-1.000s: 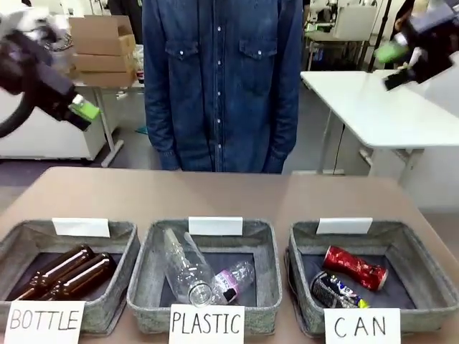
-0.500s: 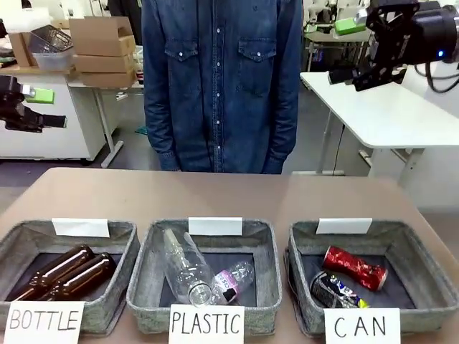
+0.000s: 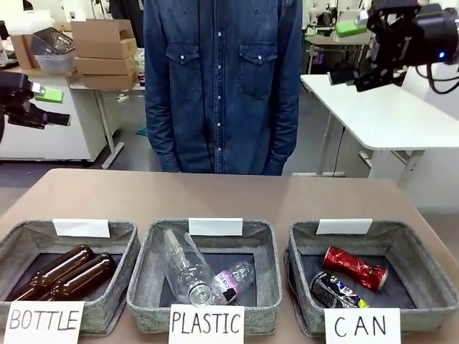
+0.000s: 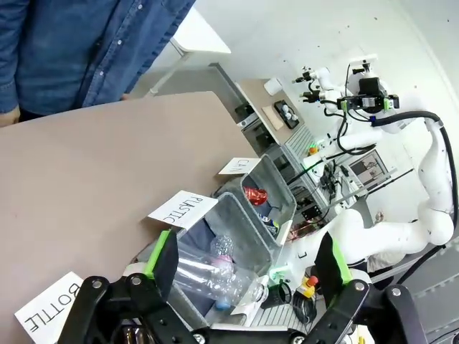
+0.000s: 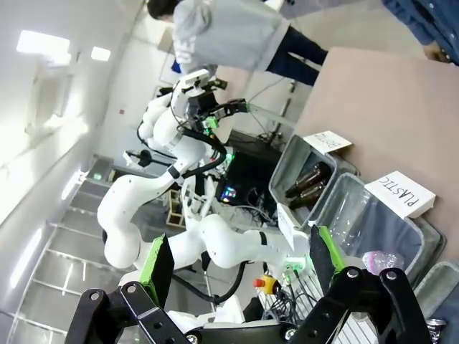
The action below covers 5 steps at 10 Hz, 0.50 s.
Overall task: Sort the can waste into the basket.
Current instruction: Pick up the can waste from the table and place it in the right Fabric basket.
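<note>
This looks like a robot lab or a big work room. Behind the brown table (image 3: 215, 190) at the bottom of the front view stand plain white tables (image 3: 380, 107) at the right. Stacked cardboard boxes (image 3: 100, 43) sit in the upper left. The right wrist view shows bright ceiling lights (image 5: 39, 43) at the upper left, with cables and machines below them at the middle.

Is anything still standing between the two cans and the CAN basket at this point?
Nothing visible does. The red can and the black can already lie side by side inside the CAN basket. Both the left gripper and the right gripper are raised, open and empty.
</note>
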Tool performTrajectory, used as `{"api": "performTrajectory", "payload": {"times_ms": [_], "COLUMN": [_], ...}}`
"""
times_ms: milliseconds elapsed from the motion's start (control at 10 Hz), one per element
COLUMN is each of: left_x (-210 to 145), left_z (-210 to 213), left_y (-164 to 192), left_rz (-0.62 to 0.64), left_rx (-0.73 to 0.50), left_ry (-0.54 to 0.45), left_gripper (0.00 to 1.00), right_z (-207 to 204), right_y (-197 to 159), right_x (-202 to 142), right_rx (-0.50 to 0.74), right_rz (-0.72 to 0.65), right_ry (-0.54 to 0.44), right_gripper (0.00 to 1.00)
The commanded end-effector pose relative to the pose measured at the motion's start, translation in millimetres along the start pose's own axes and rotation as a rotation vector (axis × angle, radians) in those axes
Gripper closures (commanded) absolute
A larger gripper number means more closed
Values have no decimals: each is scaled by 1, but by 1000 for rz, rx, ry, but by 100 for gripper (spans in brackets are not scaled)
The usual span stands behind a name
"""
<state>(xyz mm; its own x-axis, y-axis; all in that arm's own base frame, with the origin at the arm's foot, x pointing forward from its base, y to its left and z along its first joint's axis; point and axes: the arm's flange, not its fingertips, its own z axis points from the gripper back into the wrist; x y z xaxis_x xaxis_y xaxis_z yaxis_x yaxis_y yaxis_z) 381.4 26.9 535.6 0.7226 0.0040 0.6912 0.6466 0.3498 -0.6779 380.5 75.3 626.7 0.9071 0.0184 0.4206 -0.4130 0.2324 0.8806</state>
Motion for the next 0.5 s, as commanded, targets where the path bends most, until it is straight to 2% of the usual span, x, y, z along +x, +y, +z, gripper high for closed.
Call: {"api": "performTrajectory", "payload": {"times_ms": [0, 400], "left_x": [0, 0], "left_z": [3, 3], "left_y": [-3, -3], "left_rz": [13, 13], "left_rx": [2, 2], "left_ry": [13, 13], "left_gripper": [0, 0], "right_z": [0, 0], "right_y": [-3, -3], "right_x": [4, 4], "right_rx": [-6, -6], "right_rz": [8, 8], "right_ry": [15, 15], "right_gripper": [0, 0]}}
